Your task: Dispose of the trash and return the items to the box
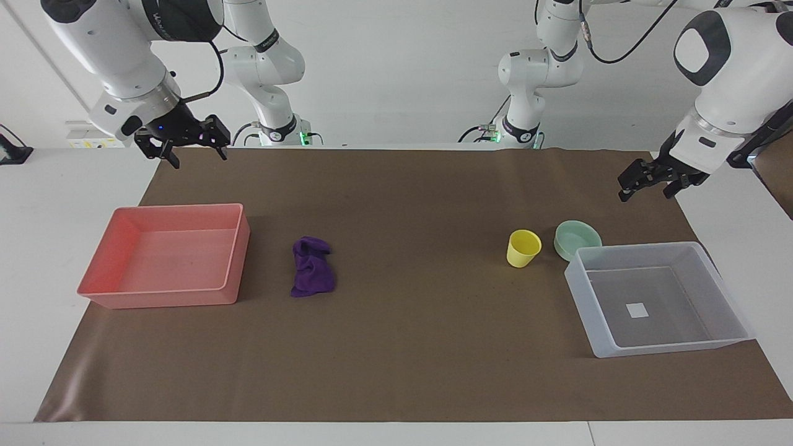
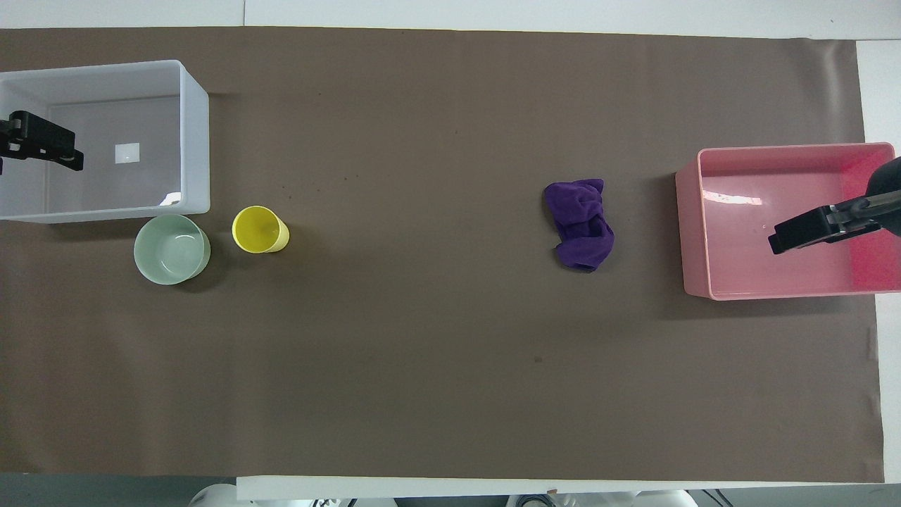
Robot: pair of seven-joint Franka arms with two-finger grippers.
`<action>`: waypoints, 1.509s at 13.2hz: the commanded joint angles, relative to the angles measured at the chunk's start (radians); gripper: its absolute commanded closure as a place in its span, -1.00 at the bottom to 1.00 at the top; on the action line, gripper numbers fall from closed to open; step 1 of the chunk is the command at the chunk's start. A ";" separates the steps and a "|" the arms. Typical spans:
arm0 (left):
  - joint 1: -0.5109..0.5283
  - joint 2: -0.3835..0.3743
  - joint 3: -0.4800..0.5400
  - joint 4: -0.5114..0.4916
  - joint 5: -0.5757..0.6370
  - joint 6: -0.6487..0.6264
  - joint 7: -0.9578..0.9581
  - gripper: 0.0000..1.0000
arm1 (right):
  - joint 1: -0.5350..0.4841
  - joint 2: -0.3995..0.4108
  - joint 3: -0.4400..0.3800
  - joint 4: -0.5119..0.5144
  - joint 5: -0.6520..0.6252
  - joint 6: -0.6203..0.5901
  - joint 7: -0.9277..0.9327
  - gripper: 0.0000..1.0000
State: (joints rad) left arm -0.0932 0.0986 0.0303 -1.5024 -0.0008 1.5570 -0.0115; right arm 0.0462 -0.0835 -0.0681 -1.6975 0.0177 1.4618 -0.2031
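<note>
The purple cloth [image 1: 313,267] lies crumpled on the brown mat [image 1: 403,347], beside the pink tray [image 1: 238,248] and well apart from the grey-white box [image 1: 731,297], which serves as the landmark here. The yellow cup [image 1: 523,248] and mint-green bowl [image 1: 577,240] stand upright just beside the box, on its robot-facing edge, the bowl almost touching its rim. Nothing is yet moved, so the task looks unstarted.

The right gripper [image 1: 193,150] hangs high over the mat's edge near the tray, fingers spread, holding nothing; the left gripper [image 1: 647,183] hangs above the box's end, also empty, fingers apparently apart.

The cloth's long axis runs roughly toward and away from the robots. The likely next move: the right gripper descends on the cloth's bunched middle.
</note>
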 commanded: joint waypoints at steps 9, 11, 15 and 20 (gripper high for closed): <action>0.020 -0.345 0.007 -0.728 -0.005 0.430 0.065 -1.00 | 0.049 0.045 0.008 -0.082 0.047 0.224 0.024 -0.99; 0.036 -0.338 0.007 -0.818 -0.005 0.591 0.055 -1.00 | 0.087 0.100 0.008 -0.086 0.048 0.290 0.037 -0.99; 0.071 -0.208 0.007 -0.864 -0.005 0.765 0.050 -1.00 | 0.175 0.188 0.008 -0.178 0.048 0.489 0.045 -0.99; 0.081 -0.116 0.007 -0.891 -0.005 0.946 0.050 -1.00 | 0.265 0.273 0.011 -0.289 0.074 0.727 0.111 -0.96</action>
State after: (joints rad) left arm -0.0187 -0.0482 0.0411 -2.3794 -0.0008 2.4242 0.0395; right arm 0.2832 0.1848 -0.0583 -1.9509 0.0644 2.1382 -0.1066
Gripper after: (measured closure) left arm 0.000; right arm 0.009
